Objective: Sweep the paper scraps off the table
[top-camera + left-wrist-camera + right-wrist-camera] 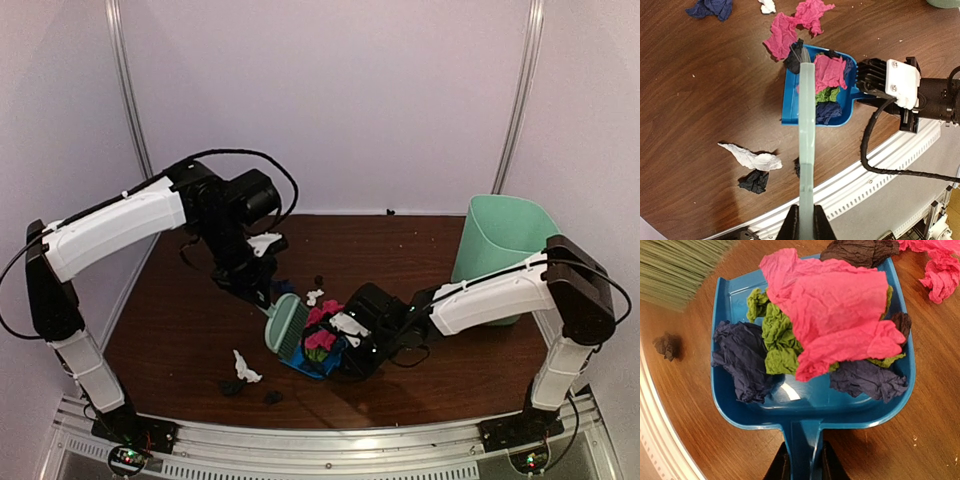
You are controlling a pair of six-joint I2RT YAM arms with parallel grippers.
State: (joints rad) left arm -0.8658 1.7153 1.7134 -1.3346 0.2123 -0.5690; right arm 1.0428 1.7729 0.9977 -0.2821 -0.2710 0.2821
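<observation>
The left gripper [806, 222] clamps a mint-green brush [807, 125], the right gripper [805, 462] clamps a blue dustpan [725, 407] heaped with paper scraps [835, 315]; others, apparently loose, dot the table [700, 100].

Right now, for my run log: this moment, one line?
left claw: shut on brush | right claw: shut on dustpan | paper scraps: in dustpan and on table

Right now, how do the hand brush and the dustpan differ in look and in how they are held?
The hand brush is mint green; the dustpan is blue. The brush is in the left gripper, the dustpan in the right gripper. The dustpan carries paper scraps in pink, green and dark blue; the brush carries nothing, its bristles near the pan's open edge. Shared: both are gripped by the handle.
</observation>
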